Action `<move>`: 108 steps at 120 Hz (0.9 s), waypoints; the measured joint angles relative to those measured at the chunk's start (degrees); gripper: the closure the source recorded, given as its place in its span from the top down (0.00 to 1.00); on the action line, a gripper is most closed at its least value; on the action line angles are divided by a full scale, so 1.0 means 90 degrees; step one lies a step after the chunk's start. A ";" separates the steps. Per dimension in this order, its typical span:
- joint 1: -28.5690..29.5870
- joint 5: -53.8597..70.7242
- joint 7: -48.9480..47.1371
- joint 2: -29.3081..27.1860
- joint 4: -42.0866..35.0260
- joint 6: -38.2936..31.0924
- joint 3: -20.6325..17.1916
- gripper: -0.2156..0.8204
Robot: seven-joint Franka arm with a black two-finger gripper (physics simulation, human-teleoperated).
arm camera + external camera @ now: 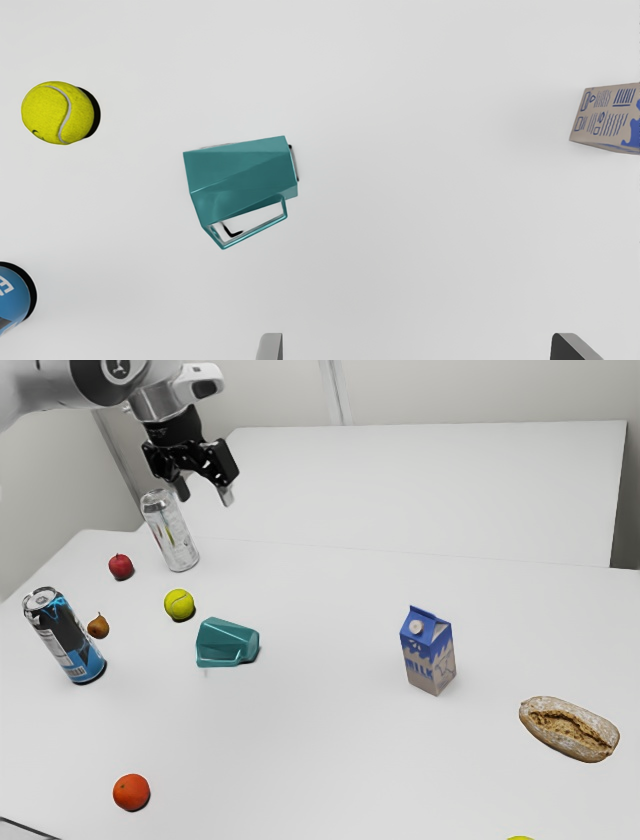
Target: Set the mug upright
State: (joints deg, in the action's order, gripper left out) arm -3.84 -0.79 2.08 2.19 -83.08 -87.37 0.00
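Gripper point(205, 497) is spread, empty, above bench point(330, 740); mug point(240, 175) is tipped sideways. Approach stage judged; alignment, then lowering, is needed.

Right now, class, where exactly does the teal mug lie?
In the exterior view's left half, the mug lies on its side on the table, nearest the tennis ball, with the milk carton farther off toward the exterior view's right.

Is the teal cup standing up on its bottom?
No, the cup is lying on its side on the table.
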 joint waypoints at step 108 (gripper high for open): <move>0.1857 -0.0959 0.0640 0.0472 -0.0288 0.0195 0.0049 0.77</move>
State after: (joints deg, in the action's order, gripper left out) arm 12.88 -9.42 7.84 6.44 -85.68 -85.61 0.44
